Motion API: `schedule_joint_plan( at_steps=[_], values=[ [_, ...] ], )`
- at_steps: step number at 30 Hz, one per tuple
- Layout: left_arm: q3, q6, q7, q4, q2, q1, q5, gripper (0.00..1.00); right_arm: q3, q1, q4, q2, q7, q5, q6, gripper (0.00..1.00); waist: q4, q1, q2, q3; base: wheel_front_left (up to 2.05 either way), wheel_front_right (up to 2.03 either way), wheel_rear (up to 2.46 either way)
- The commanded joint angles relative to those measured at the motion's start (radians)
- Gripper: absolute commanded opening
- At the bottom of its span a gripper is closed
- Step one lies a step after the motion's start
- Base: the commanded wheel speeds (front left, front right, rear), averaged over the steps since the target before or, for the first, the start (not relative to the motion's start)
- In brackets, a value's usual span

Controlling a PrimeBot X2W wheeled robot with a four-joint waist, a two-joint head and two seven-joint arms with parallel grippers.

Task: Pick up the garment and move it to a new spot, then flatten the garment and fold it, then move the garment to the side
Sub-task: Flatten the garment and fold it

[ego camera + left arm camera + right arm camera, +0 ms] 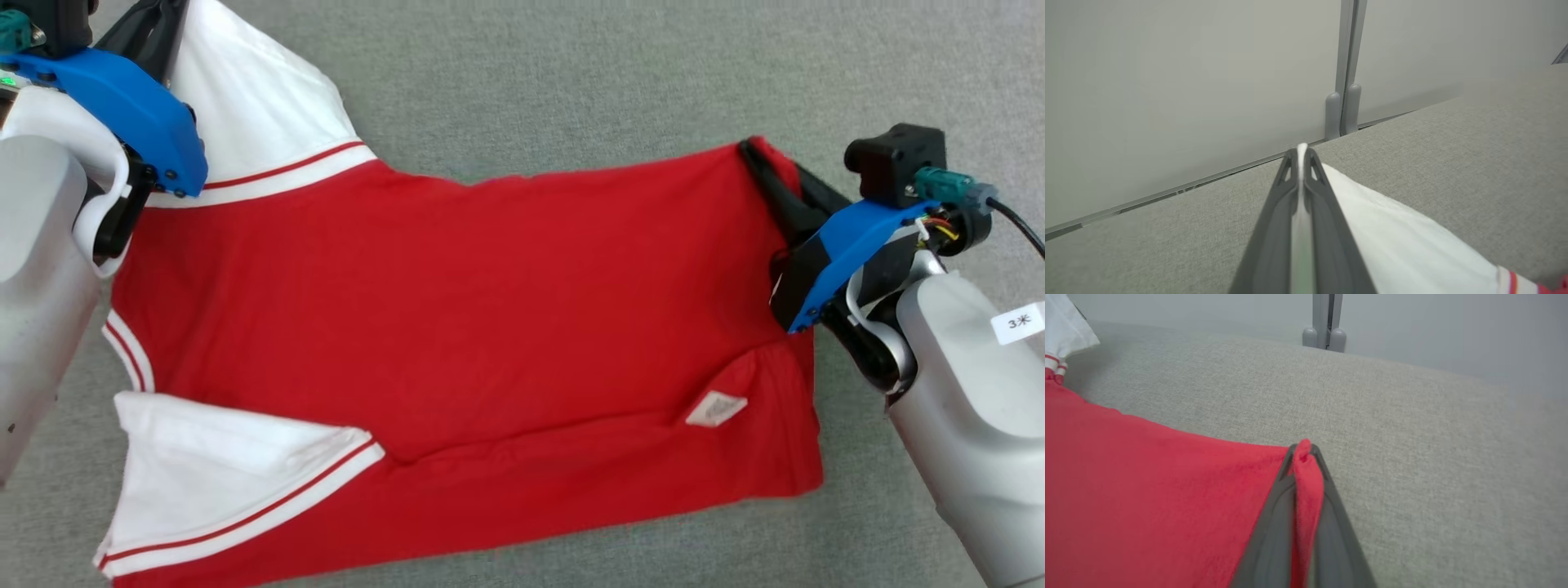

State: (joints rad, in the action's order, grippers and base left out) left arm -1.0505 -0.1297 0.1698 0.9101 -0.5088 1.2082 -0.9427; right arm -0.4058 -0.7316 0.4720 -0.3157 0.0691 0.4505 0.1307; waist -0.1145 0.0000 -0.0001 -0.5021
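Working over a grey cloth-covered table (571, 73), backed along its far edge by pale wall panels (1167, 81) meeting at a grey upright post (1345, 81).

Reading little. On the garment (457, 310), finding a small white tag (715, 408) toward the right-hand hem, its print too fine to make out. On the right forearm, seeing a white sticker (1016, 322) with a "3" and a second mark too small to tell.

Clamping the left end effector (1301, 152) tight on the edge of a white sleeve (253, 98) toward the table's far left corner, pinching the cloth flat between both fingers right up to the tips.

Holding the red body stretched left to right across the table's middle, a second white, red-striped sleeve (237, 474) lying toward the near left corner.

Clenching the right end effector (1303, 448) on a red corner of the garment toward the table's right edge, a narrow fold of cloth running down between the two fingers and poking out past their tips.
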Motion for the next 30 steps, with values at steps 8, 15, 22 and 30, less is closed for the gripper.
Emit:
schedule_joint_plan(
  at_steps=[8,15,22,30],
  values=[
    [-0.006,-0.001,0.083,-0.069,0.009,-0.055,-0.032,0.00,-0.010,0.015,0.077,0.011,-0.097,-0.032,0.000,0.00,0.037,0.0000,0.0001,0.071,0.00,0.00,0.00],
    [0.087,0.022,0.095,-0.237,-0.028,-0.194,-0.002,0.00,-0.012,0.082,0.074,-0.013,-0.166,-0.034,0.000,0.00,0.059,0.0000,0.0001,0.107,0.00,0.00,0.00],
    [0.236,0.098,0.096,-0.486,-0.075,-0.432,0.074,0.00,0.014,0.165,0.058,-0.021,-0.223,-0.052,0.000,0.00,0.083,0.0000,0.0001,0.140,0.00,0.00,0.00],
    [0.365,0.188,0.096,-0.686,-0.113,-0.689,0.122,0.00,0.056,0.237,0.066,-0.018,-0.265,-0.080,0.000,0.00,0.105,0.0000,0.0001,0.171,0.00,0.00,0.00]
  ],
)
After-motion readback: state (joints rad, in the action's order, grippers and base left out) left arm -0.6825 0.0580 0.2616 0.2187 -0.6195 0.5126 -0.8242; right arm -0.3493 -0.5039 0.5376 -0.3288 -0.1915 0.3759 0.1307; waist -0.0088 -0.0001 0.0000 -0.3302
